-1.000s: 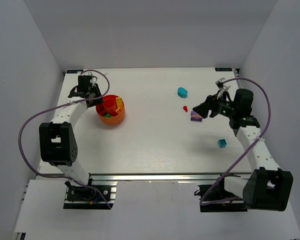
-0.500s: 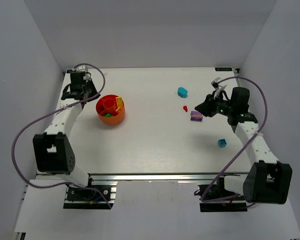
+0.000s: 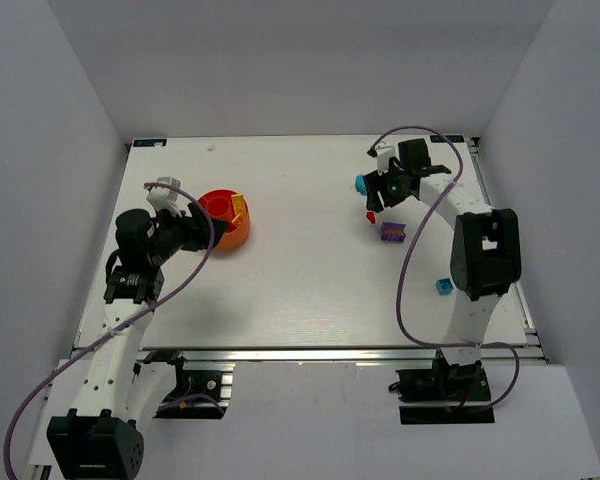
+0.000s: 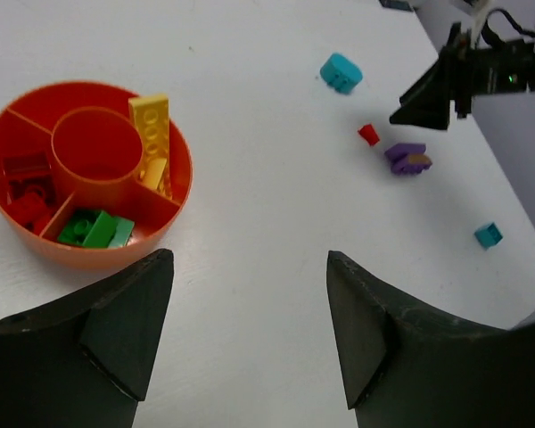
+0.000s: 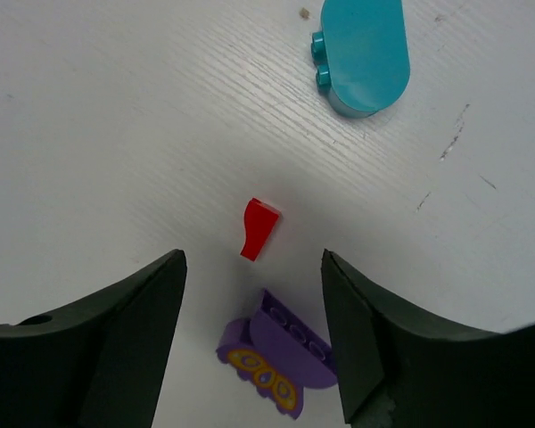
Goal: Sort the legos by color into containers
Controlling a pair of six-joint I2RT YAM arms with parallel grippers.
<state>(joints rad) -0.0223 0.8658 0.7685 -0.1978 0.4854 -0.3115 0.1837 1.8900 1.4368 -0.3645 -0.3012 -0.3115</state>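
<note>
Nearest the arm bases, a small turquoise cube (image 3: 444, 286) sits alone on the bench (image 3: 300, 290), well apart from everything else. Further in on the left, the left end effector (image 4: 250, 330) hovers spread, nothing between its fingers, just short of the orange bowl (image 4: 184, 169).

The top view shows yellow bricks and a red ring inside that bowl. The left wrist view opens it up, with dividers splitting it into sections around a centre ring (image 4: 96, 110). Dark red bricks (image 4: 27, 183) lie in the left section and green bricks (image 4: 94, 229) in the near one. Yellow bricks (image 4: 152, 134) fill the right one, a long plate among them tilted up against the ring.

Across the bench on the right lie a purple piece (image 5: 272, 352), then a tiny red brick (image 5: 259, 229) just beyond it, apart. A rounded turquoise piece (image 5: 366, 53) lies farthest. The right wrist view best shows the purple piece's yellow-patterned edge.

The right end effector (image 5: 251, 272) hangs over these three, spread wide, the red brick framed between its fingers, untouched.
</note>
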